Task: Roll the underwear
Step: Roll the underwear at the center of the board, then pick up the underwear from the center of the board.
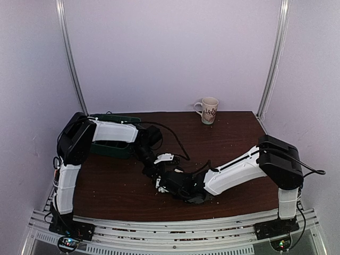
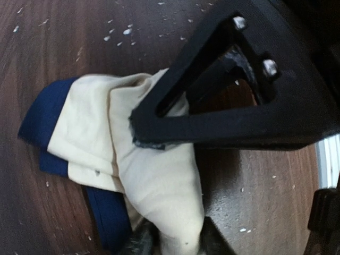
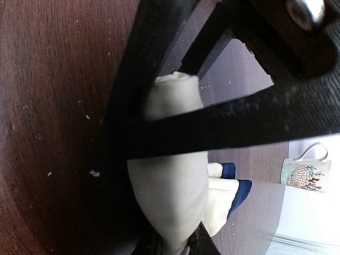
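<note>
A: The underwear (image 2: 154, 180) is found at mid-bench, right where the two arms meet. It is bunched into a loose cream roll, with its navy band sticking out at one end.

B: The left fingers (image 2: 223, 122) are laid onto the cream fabric, one tip pressed on the fold. Presumably the roll is being pinned so it cannot spring open. Whether they are clamped or slack cannot be told, as the second finger is not clearly shown.

A: The right fingers (image 3: 239, 125) are set across the tighter end of the roll, which is seen through the frame of one finger. A grip there would be judged sensible for turning it, but a true pinch cannot be confirmed.

B: The surface, then: a dark wood-grain bench (image 1: 228, 133), littered with pale specks (image 2: 119, 32).

A: A patterned mug (image 1: 207, 110) is stood at the far edge, well apart from the work. A dark green box (image 1: 109, 147) at the back left is partly hidden by the left arm.

B: The cell is closed in by plain lilac walls (image 1: 170, 53), with metal posts (image 1: 69, 58) run up the back corners.
</note>
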{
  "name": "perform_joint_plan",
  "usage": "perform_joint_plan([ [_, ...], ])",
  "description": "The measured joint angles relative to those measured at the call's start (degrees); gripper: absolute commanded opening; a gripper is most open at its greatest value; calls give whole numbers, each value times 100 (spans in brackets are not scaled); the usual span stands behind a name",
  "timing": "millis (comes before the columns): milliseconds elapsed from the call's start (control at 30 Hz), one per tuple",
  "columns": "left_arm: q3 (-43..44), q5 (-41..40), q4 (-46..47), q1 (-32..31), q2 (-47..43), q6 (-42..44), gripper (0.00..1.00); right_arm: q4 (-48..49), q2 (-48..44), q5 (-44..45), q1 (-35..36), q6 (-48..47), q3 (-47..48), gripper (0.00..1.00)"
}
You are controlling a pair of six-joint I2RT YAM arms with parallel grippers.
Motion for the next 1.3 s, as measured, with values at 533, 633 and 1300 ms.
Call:
perform_joint_plan([
  [533, -870, -435, 715, 42, -1056, -138, 98, -304, -297, -468, 365, 166, -177, 4],
  [633, -772, -214, 597, 42, -850, -136, 98, -238, -313, -413, 415, 177, -243, 4],
  [1300, 350, 57, -24, -299, 94, -195, 96, -153, -313, -227, 492, 181, -317, 8],
])
